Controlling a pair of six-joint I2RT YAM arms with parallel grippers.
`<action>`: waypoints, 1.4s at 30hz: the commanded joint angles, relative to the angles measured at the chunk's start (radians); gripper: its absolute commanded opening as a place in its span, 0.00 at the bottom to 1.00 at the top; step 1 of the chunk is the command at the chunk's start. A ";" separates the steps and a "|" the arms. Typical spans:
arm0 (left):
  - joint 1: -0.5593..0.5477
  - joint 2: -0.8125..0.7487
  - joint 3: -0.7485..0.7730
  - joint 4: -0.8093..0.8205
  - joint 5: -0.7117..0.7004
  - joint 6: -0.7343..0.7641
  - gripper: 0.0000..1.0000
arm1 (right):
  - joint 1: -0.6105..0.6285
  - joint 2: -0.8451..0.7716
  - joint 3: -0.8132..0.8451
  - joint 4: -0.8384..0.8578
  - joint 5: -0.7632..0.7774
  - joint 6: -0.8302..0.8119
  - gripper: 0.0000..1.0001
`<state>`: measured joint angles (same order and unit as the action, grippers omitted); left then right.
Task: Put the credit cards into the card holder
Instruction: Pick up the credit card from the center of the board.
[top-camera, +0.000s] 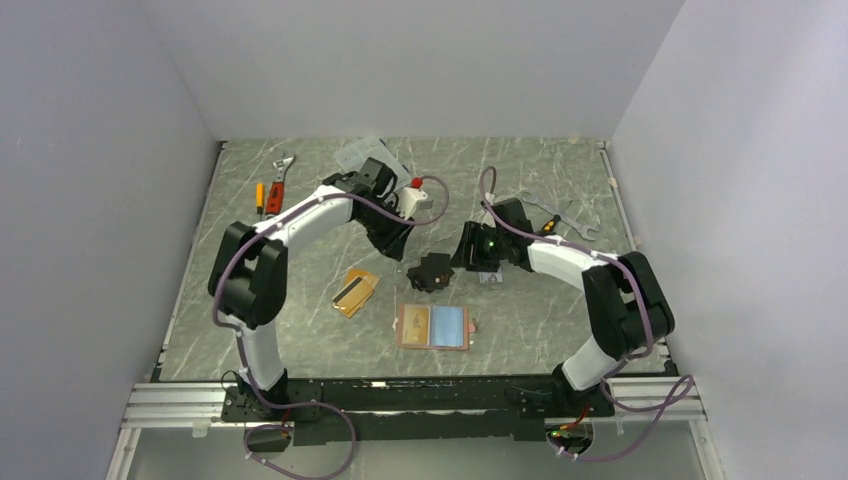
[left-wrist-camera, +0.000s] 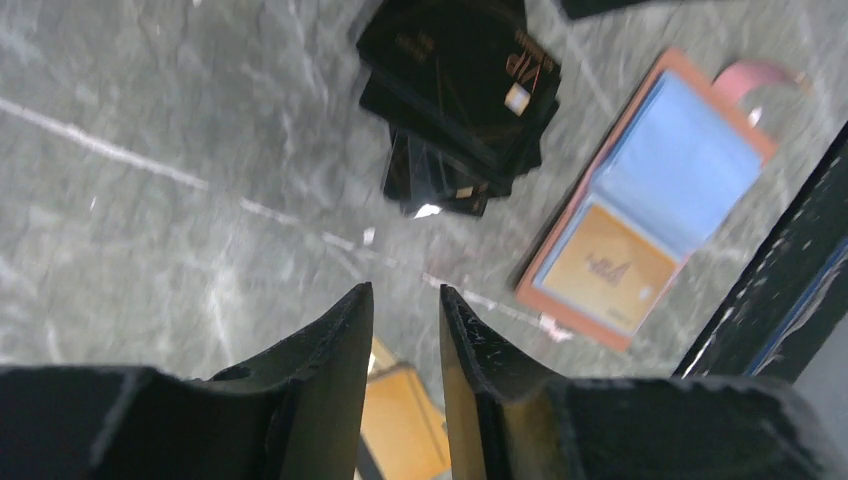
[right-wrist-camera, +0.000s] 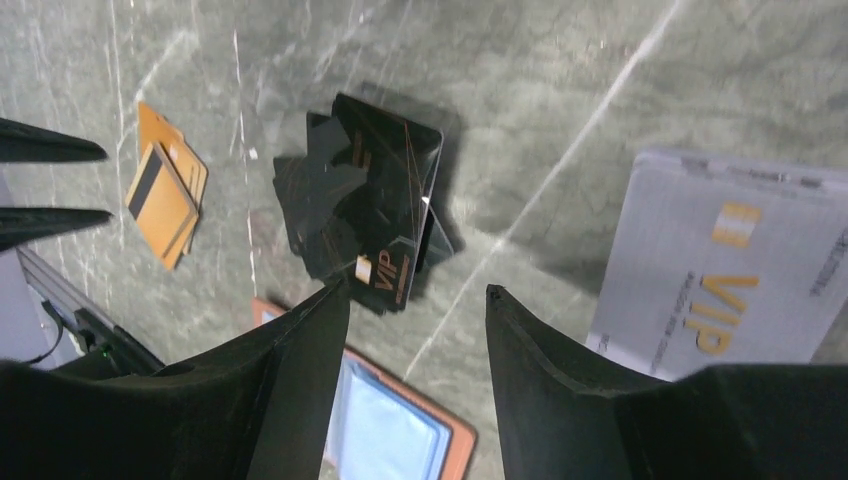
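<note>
Both sets of fingers are empty: left gripper (left-wrist-camera: 405, 292) open just a crack, right gripper (right-wrist-camera: 415, 292) a good bit wider. Looks like we're between picks, so next up is grabbing an edge of the black credit cards (top-camera: 355, 291). The card holder (top-camera: 450, 326) lies open flat, front and centre. It's pink with blue inside, and one gold card seems to be tucked in already.

You see the card holder (top-camera: 452, 326) lying open and flat, salmon-pink at the rim and pale-blue inside, with one orange-gold card (left-wrist-camera: 600, 265) in a pocket. More orange-gold cards (top-camera: 355, 291), one with a dark stripe, lie overlapped to its left. Beyond it, a silver-grey VIP card (right-wrist-camera: 720, 270) lies near a pile of black VIP cards (top-camera: 430, 271).
</note>
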<state>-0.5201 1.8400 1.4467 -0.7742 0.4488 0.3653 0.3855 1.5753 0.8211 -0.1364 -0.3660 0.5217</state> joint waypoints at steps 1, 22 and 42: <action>-0.008 0.078 0.098 0.066 0.143 -0.142 0.37 | -0.006 0.060 0.066 0.115 0.023 0.030 0.55; -0.189 0.118 -0.047 0.335 -0.163 0.186 0.37 | -0.008 0.250 0.092 0.254 0.012 0.115 0.44; -0.220 0.150 -0.065 0.350 -0.210 0.178 0.35 | -0.006 0.162 -0.025 0.411 -0.071 0.221 0.27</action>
<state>-0.7238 1.9903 1.3857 -0.4294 0.2558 0.5385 0.3813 1.7966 0.8051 0.2363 -0.4240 0.7265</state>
